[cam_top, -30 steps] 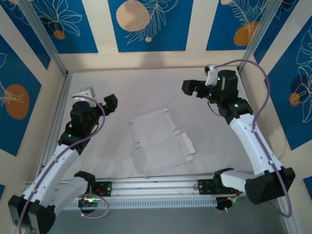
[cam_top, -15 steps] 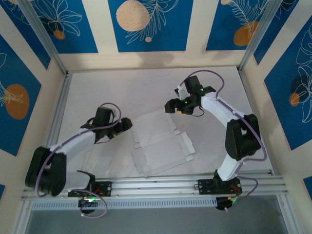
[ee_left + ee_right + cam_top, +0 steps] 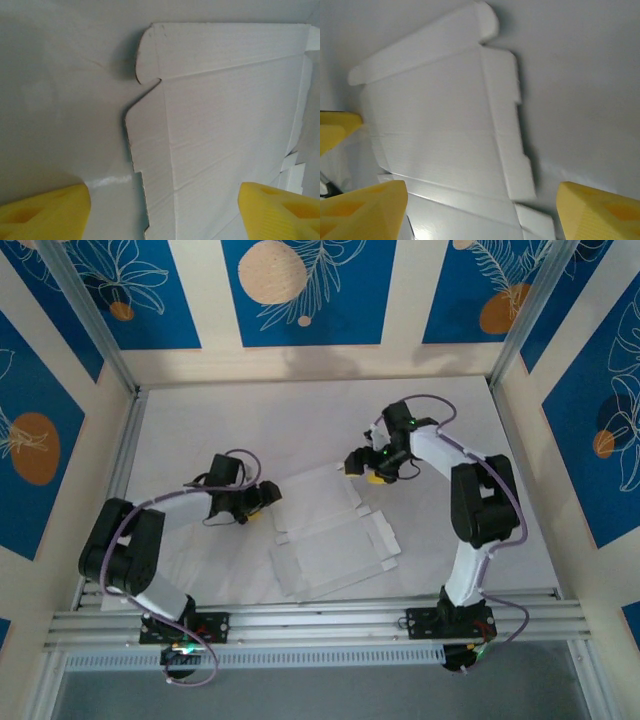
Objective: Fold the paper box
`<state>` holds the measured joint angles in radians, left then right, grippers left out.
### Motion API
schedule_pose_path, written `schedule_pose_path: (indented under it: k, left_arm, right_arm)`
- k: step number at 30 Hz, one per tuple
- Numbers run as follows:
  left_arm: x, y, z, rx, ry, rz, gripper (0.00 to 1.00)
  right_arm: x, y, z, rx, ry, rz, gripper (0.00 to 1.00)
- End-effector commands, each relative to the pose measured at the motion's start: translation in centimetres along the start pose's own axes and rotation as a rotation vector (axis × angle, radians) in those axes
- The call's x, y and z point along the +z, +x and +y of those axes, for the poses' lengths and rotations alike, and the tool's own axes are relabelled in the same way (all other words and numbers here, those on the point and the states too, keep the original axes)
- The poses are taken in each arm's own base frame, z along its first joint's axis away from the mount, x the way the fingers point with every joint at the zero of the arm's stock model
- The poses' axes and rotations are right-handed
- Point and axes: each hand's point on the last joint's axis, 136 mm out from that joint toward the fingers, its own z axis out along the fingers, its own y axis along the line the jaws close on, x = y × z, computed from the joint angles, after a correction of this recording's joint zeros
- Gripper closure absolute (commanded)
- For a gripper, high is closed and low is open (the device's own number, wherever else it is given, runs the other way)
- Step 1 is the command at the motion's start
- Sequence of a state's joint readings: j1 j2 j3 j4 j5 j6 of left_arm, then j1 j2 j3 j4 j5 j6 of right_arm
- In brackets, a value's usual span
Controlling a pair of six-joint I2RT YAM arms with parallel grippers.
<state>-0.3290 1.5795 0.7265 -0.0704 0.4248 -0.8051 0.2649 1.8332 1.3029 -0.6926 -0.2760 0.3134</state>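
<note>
Jaws nearer partly cropped paper box (image 3: 330, 540)

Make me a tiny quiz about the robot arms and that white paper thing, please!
1. True or false: the paper box is already folded up.
2. What colour are the fingertips of the left gripper? A red, B yellow, C green.
3. Fill the gap: the right gripper hangs over the sheet's far corner with its jaws ____ (open or shut).

Key: 1 false, it lies flat with its white side up. 2 B. 3 open.
</note>
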Motion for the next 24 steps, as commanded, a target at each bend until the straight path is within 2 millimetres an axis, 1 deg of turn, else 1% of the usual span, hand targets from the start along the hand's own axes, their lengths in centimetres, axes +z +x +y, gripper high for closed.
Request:
schedule_pose_path:
  k: [1, 3, 6, 8, 12, 15, 20, 22, 24]
  left_arm:
    - [0.9, -0.3, -1.4, -0.004, 0.055, 0.027, 0.23]
    - [1.4, -0.3, -1.4, -0.016, 0.061, 0.035, 0.24]
    - [1.8, -0.3, -1.1, -0.037, 0.058, 0.041, 0.25]
    - [1.8, -0.4, -1.2, -0.037, 0.063, 0.038, 0.26]
    - [1.7, -0.8, -1.6, -0.032, 0.066, 0.030, 0.26]
    - [1.6, -1.1, -2.0, -0.023, 0.070, 0.026, 0.26]
    - [0.8, -1.2, -2.5, 0.010, 0.065, 0.020, 0.26]
    - [0.6, -1.0, -2.6, 0.013, 0.071, 0.029, 0.26]
    - [0.4, -0.8, -2.6, 0.016, 0.069, 0.033, 0.26]
  right_arm:
    - [-2.5, 1.7, -1.4, 0.089, 0.085, -0.056, 0.20]
    - [-2.6, 3.7, -2.1, 0.154, 0.056, -0.046, 0.21]
    - [-2.3, 6.9, -2.9, 0.222, 0.025, -0.028, 0.22]
    - [-2.1, 8.6, -3.3, 0.255, 0.021, -0.021, 0.24]
    - [-1.2, 10.7, -4.7, 0.281, 0.055, 0.002, 0.29]
    - [-0.4, 11.3, -4.7, 0.274, 0.035, 0.026, 0.33]
    - [1.0, 11.4, -3.9, 0.196, 0.043, 0.084, 0.40]
    - [1.4, 10.9, -3.6, 0.164, 0.051, 0.089, 0.42]
    - [1.7, 10.0, -3.1, 0.137, 0.040, 0.087, 0.43]
